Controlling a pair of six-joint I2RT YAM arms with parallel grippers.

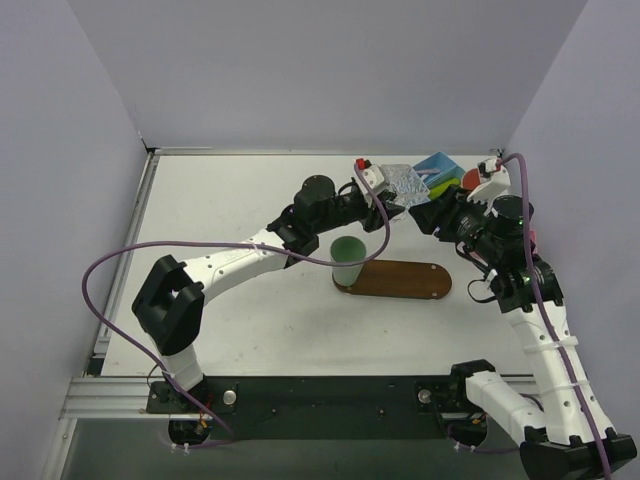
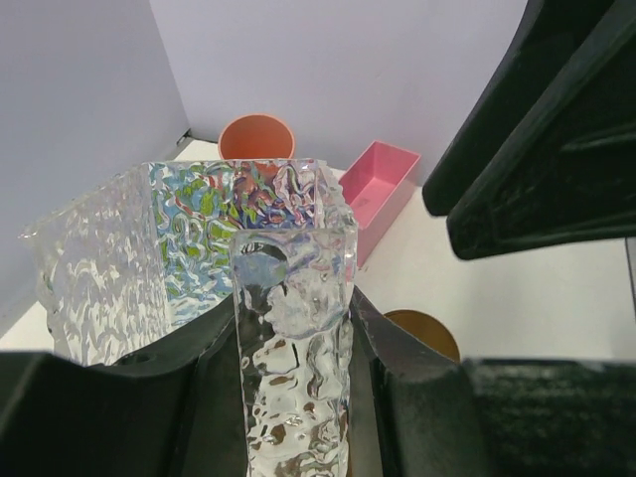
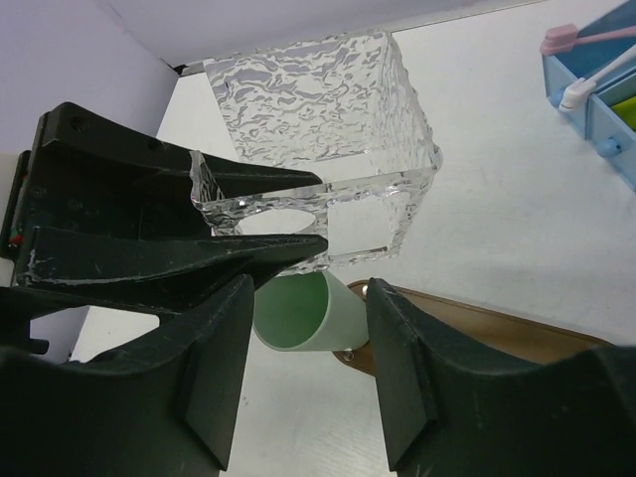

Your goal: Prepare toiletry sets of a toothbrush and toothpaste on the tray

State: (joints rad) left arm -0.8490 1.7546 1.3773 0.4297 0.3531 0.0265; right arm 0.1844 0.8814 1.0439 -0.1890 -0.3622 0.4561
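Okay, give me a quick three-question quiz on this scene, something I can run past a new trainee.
1. Fill in: the right fingers stand ___.
2. What grips the clear box? A) left fingers B) right fingers C) nothing
3. True or false: the green cup stands on the tray, at its left end in the top view.

Key: 1 open; 2 A; 3 true.
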